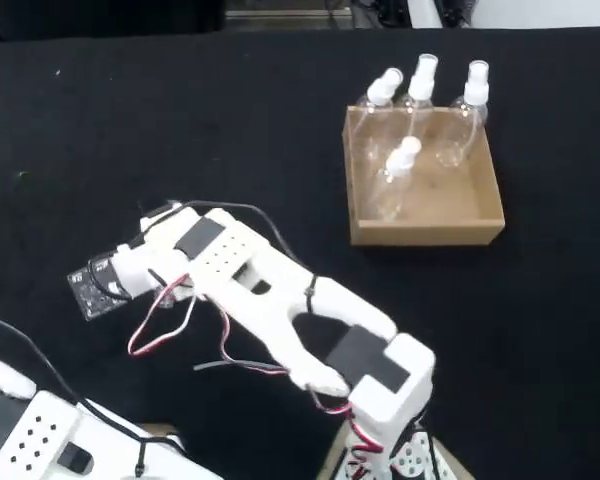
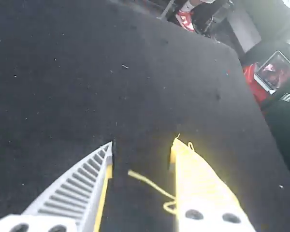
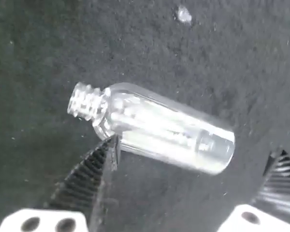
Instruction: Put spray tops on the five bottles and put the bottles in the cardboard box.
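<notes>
The main risk is the bottle [image 3: 159,128] slipping away as the jaws close. It lies on its side on the table [image 1: 230,120], clear and round, with a bare threaded neck. The right gripper [image 3: 195,151] lines up closer to the bottle's length than across its body. If it closes like this, I'd expect 1 finger to push on the sloped shoulder and the other on the base, which could make the bottle pivot, roll or pop out. A squeeze near the neck could also tip it in the grasp, and that would make fitting a spray top harder. Turning the wrist to pinch across the body looks safer.

The right gripper is spread wide and holds nothing. One fingertip [image 3: 111,145] sits at the bottle's shoulder, touching or just beside it — I cannot tell which. The other finger is well apart, beyond the base. In the high view this arm reaches out to the left side of the table, well away from the box [image 1: 425,232].

The left gripper [image 2: 142,145] is moderately open with nothing between its fingers, over bare table.

4 topped bottles [image 1: 400,170] already stand in the box — 3 along the far wall and 1 nearer the middle.
</notes>
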